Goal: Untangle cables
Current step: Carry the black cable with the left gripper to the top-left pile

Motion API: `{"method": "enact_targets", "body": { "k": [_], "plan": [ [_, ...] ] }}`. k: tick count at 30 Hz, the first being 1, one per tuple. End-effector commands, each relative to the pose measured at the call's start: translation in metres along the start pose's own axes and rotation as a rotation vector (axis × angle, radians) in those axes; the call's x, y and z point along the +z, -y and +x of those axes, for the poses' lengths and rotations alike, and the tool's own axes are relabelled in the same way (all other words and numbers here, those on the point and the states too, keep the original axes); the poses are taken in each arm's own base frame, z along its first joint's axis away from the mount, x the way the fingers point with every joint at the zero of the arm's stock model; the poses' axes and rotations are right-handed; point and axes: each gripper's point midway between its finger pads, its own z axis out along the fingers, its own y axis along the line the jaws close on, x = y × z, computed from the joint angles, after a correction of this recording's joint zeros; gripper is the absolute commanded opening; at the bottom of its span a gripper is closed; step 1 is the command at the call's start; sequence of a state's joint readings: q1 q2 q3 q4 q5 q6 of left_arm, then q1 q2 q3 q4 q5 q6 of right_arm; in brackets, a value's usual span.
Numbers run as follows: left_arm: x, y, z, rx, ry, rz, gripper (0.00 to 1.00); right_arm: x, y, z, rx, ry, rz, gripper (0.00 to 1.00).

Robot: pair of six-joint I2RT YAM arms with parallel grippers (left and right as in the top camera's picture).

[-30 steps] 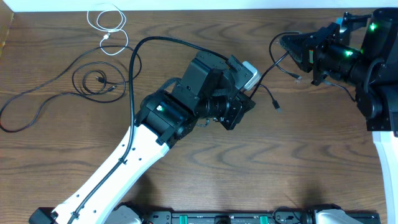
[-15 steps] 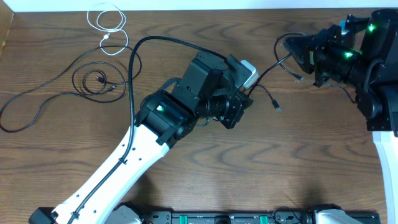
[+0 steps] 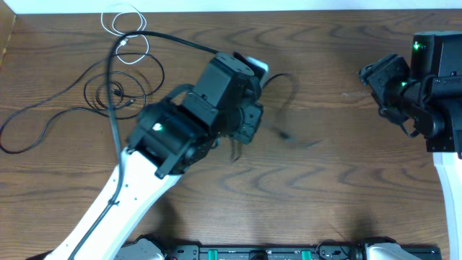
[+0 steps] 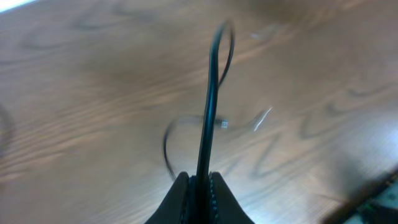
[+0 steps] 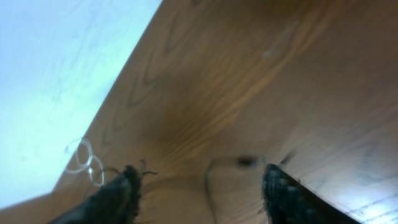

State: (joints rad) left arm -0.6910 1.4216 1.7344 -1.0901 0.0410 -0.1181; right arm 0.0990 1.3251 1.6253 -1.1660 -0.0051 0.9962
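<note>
My left gripper (image 4: 199, 182) is shut on a thin black cable (image 4: 210, 106), which rises from the fingers and curls over the wood. In the overhead view, this left gripper (image 3: 242, 133) is at mid-table, and the held cable (image 3: 287, 78) trails to its right as a blurred arc. My right gripper (image 5: 199, 186) stands open with nothing between its fingers, and it hangs over the right side of the table (image 3: 372, 76). Other black cables (image 3: 65, 97) lie spread at the far left. A white cable (image 3: 124, 23) is looped at the back left.
The left arm's thick black wire (image 3: 112, 79) arcs over the left-side cables. The right arm's forearm and wrist fill much of the right edge. The table's back edge meets a pale floor (image 5: 56, 74). The white cable's loops (image 5: 84, 158) show small in the right wrist view.
The right gripper has opened, let go of the black cable and drawn back to the right. The left arm has swung left with the cable still in its grip.
</note>
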Motion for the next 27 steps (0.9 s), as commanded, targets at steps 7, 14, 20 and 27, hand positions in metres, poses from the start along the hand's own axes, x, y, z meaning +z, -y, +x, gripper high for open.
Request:
{"method": "enact_targets", "body": {
  "k": [7, 14, 20, 27],
  "plan": [
    [-0.045, -0.054, -0.022, 0.033, 0.094, -0.327, 0.08, -0.006, 0.022, 0.001, -0.121, -0.001, 0.098, 0.75],
    [-0.081, -0.063, -0.050, -0.005, 0.214, -0.342, 0.08, -0.006, 0.026, 0.004, -0.195, -0.020, 0.110, 0.76],
    [-0.113, -0.093, -0.060, -0.156, 0.314, -0.392, 0.08, -0.006, 0.030, 0.008, -0.211, -0.036, 0.126, 0.78],
    [-0.123, -0.105, -0.060, -0.345, 0.360, -0.269, 0.08, -0.006, 0.029, 0.007, -0.209, -0.034, 0.122, 0.79]
  ]
}}
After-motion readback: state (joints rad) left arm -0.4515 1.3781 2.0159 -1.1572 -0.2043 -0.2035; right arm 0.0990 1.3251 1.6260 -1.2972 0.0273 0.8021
